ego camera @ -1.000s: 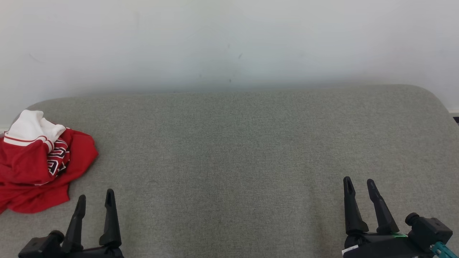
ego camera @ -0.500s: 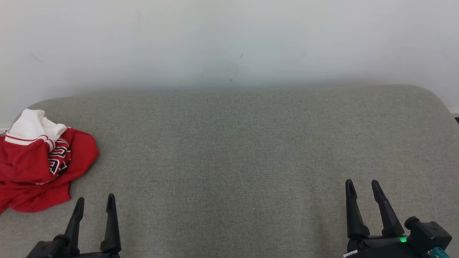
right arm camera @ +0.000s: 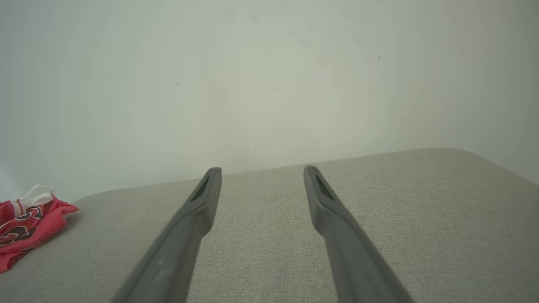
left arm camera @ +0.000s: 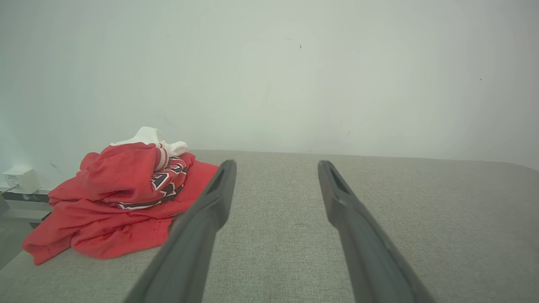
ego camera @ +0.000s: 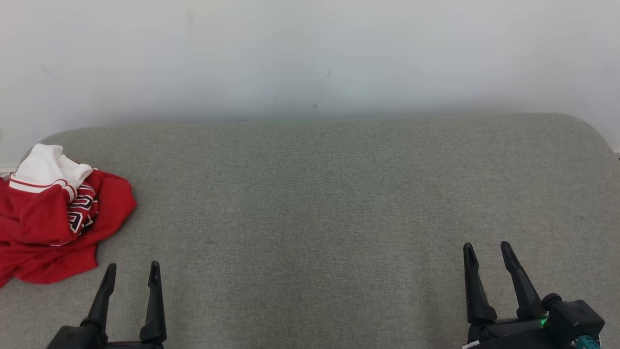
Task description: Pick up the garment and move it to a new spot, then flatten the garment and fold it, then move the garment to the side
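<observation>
Partly cut by the left frame edge, the garment (ego camera: 48, 223) lies crumpled. Left gripper (ego camera: 132, 265), about as high as before, and right gripper (ego camera: 486, 245) have fingers apart.

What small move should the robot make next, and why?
Probably the left gripper should reach forward and to its left toward the crumpled red and white garment. The garment lies in a heap at the left end of the grey cushion, untouched, and both grippers are open and hold nothing. The left one is much nearer than the right gripper.
</observation>
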Robot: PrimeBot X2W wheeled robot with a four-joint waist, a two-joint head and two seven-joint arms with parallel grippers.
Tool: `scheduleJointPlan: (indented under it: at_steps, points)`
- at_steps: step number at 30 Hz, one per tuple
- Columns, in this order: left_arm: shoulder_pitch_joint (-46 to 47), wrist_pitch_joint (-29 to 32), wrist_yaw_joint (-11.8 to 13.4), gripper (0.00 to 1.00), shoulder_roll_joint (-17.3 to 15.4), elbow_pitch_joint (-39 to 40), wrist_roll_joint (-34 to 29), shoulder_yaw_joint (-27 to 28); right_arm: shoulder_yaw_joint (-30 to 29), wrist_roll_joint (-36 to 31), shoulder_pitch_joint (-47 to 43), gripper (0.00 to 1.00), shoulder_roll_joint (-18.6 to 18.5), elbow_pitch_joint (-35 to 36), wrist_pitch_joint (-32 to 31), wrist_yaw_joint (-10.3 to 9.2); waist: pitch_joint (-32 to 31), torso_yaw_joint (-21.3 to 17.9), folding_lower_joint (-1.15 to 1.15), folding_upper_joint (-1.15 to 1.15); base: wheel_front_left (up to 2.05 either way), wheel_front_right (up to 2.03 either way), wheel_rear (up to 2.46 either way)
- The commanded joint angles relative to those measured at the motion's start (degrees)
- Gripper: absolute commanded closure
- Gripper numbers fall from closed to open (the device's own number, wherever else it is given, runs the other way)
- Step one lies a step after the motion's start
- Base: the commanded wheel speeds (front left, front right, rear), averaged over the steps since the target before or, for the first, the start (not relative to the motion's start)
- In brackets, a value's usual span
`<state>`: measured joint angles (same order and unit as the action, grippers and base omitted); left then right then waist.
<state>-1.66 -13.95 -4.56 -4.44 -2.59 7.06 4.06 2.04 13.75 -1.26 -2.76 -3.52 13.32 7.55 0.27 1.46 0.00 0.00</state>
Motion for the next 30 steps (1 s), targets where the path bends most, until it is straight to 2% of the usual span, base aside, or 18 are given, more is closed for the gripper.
scheduleJointPlan:
  at_steps: [1, 9, 30]
  points:
    - [-0.49, -0.33, -0.07, 0.00, -0.43, 0.54, -1.04, -0.10, -0.04, -0.98, -0.71, 0.00, -0.19, 0.60, -0.12, -0.11, -0.03, 0.05, 0.00, 0.00, 0.00, 0.00, 0.00]
    - [-1.15, 0.73, -0.09, 0.00, -0.93, 1.73, -2.90, -0.09, -1.27, -2.21, -1.50, 0.00, -0.19, 2.17, -2.23, -0.12, 0.04, 0.22, 0.00, 0.00, 0.00, 0.00, 0.00]
    - [-1.60, 4.39, -0.84, 0.00, -2.39, 4.91, 1.82, -0.32, -2.78, -0.13, -2.71, 0.00, -0.18, 2.84, -4.74, -0.12, -0.52, 0.59, 0.00, 0.00, 0.00, 0.00, 0.00]
